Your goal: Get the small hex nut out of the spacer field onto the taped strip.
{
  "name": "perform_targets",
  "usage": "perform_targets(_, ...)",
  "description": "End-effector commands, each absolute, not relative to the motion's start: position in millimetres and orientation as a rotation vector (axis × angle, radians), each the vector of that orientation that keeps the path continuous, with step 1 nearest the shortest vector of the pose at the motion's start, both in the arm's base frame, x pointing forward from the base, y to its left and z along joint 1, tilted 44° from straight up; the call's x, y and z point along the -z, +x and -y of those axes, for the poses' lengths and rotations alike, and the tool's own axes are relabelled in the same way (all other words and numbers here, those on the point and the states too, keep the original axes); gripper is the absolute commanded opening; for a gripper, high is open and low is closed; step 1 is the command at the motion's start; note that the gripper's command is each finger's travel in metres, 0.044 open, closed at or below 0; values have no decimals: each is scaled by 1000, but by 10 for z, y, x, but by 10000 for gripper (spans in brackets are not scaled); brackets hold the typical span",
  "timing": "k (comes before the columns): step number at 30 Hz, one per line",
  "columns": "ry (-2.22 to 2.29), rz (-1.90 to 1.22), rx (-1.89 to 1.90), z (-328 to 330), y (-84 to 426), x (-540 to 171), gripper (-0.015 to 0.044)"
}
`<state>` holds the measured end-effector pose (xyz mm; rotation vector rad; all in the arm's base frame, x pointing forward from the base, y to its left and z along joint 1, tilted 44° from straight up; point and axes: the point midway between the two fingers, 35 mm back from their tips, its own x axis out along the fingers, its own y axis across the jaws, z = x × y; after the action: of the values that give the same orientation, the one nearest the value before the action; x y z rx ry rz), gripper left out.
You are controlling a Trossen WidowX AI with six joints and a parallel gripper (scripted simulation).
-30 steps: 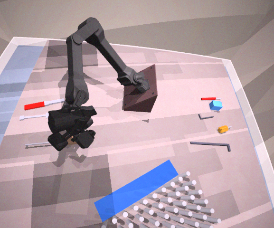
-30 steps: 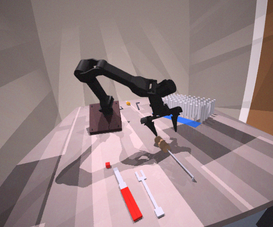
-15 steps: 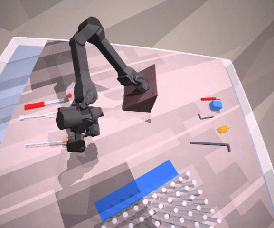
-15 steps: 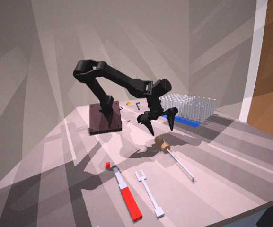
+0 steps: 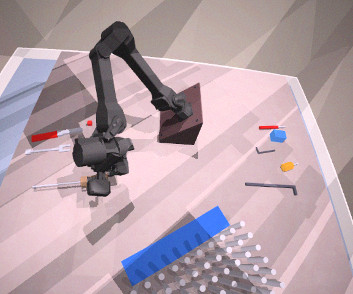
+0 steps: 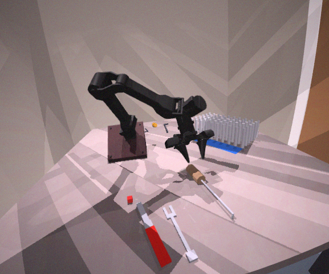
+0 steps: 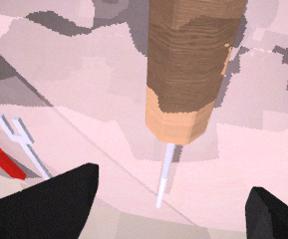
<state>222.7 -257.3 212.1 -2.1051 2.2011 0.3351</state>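
A wooden-handled tool (image 5: 84, 182) (image 6: 199, 177) (image 7: 185, 75) lies on the table, its thin metal shaft ending in a small bent tip. My gripper (image 6: 195, 160) (image 7: 174, 187) is open and empty, pointing down just above the wooden handle; the fingertips are apart and hold nothing. In the wrist view the handle runs up the picture between the fingers' lines. The standing metal spacers (image 5: 218, 258) (image 6: 229, 131) are upright behind the blue taped strip (image 5: 176, 245) (image 6: 223, 146). The hex nut cannot be made out.
A red-handled flat tool (image 5: 44, 136) (image 6: 158, 246) (image 7: 4, 159), a white fork (image 5: 44, 150) (image 6: 180, 233) (image 7: 35, 160) and a red cube (image 5: 89, 122) (image 6: 130, 199) lie nearby. Across the table are a long hex key (image 5: 270, 185), small key (image 5: 266, 152), blue block (image 5: 278, 136), red screwdriver (image 5: 268, 127) and yellow-handled driver (image 5: 287, 166).
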Motion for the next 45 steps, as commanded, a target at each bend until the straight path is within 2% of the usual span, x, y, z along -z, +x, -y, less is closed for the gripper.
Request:
perform_targets(1, -2103, -2208, -336, 2580, 2221, -2117, 280)
perform_targets(45, -2105, -2211, -334, 3055, 2145, -1631, 280)
